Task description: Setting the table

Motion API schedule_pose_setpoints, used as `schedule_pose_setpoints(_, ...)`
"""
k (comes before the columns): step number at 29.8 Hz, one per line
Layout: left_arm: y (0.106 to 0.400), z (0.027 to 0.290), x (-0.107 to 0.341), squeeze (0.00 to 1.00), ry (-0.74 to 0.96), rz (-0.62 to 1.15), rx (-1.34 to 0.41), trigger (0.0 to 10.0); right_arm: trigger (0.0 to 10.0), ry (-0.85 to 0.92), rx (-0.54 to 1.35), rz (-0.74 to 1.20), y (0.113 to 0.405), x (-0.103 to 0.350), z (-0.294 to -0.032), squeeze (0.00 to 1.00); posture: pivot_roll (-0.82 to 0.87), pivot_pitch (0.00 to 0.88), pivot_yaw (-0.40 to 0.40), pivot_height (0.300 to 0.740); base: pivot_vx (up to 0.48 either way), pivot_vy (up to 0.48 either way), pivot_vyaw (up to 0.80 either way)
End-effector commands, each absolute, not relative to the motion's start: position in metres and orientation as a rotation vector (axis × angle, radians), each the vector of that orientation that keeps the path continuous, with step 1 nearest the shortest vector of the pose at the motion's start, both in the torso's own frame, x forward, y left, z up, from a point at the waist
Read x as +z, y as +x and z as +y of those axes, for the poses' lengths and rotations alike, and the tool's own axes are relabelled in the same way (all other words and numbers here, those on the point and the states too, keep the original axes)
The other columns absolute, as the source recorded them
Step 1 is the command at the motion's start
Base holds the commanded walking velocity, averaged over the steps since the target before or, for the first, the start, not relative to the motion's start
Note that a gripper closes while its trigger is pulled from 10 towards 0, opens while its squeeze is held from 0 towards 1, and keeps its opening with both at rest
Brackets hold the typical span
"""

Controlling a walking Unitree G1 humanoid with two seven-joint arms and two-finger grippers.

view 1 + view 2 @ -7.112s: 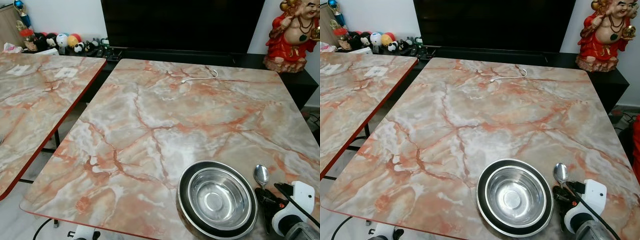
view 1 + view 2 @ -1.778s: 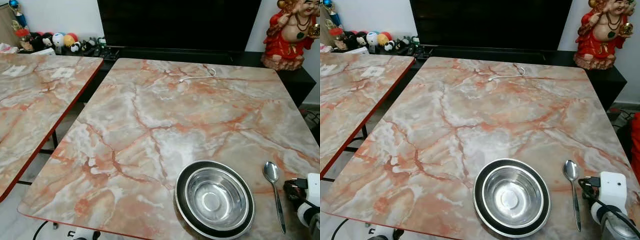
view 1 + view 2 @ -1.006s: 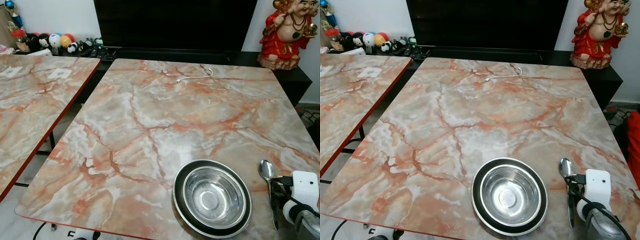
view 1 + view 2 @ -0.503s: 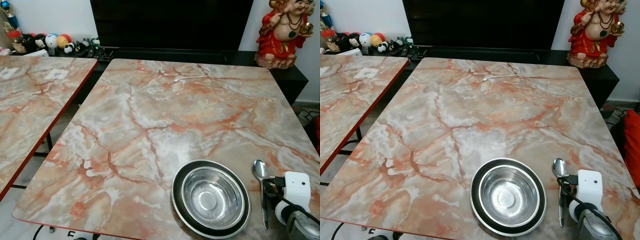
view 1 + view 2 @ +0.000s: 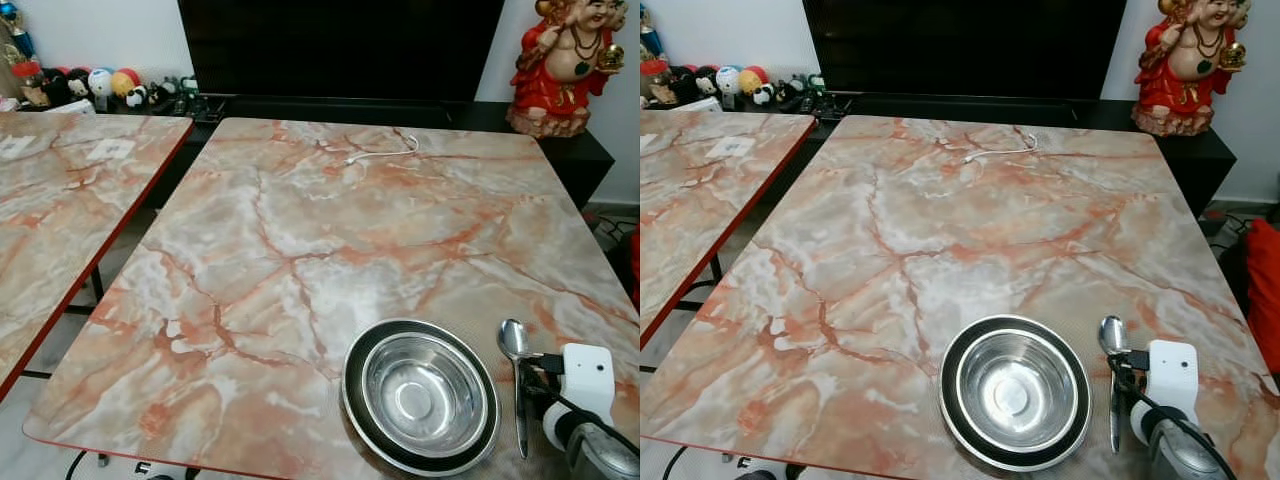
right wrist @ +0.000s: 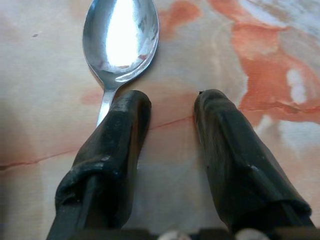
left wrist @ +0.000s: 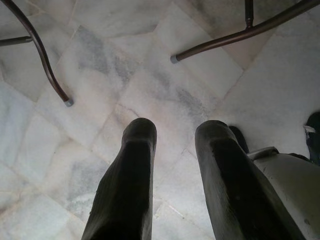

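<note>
Right wrist view shows the right gripper (image 6: pixel 170 112) released, fingers apart over the table (image 5: pixel 300 240). The spoon (image 6: pixel 120 42) lies flat just ahead of one finger (image 6: pixel 117 140), its handle passing beneath that finger, outside the gap, beside the bowl (image 5: pixel 422 395).

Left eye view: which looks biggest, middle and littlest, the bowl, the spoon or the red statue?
1. Bowl, biggest as it looks.
2. Red statue, but it stands far back, is cut off by the picture's edge, and may really be bigger.
3. Spoon, thinnest and littlest, lying beside the bowl by the right gripper.
</note>
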State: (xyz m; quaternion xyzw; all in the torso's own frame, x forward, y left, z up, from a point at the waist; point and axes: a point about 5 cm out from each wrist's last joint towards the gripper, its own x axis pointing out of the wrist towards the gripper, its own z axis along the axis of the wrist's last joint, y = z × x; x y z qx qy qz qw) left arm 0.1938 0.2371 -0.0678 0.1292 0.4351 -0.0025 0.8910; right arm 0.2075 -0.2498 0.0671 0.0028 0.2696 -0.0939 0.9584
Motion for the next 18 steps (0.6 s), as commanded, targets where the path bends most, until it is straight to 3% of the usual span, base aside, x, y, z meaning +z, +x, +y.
schedule_pose_setpoints(1,0.191,0.239,-0.069,0.00,0.271,0.922,-0.009,10.0,10.0,0.025,-0.146,0.573,0.206,0.063,-0.238,0.00,-0.02,0.035,0.002,0.740,0.000,0.000,0.00)
schedule_pose_setpoints(14,0.191,0.239,-0.069,0.00,0.270,0.922,-0.009,10.0,10.0,0.000,-0.208,0.579,0.203,0.059,-0.244,0.00,-0.02,0.037,0.001,0.740,0.000,0.000,0.00)
schedule_pose_setpoints(18,0.191,0.240,-0.069,0.00,0.270,0.923,-0.006,10.0,10.0,-0.055,-0.357,0.529,0.202,0.063,-0.264,0.00,-0.02,0.037,0.002,0.740,0.000,0.000,0.00)
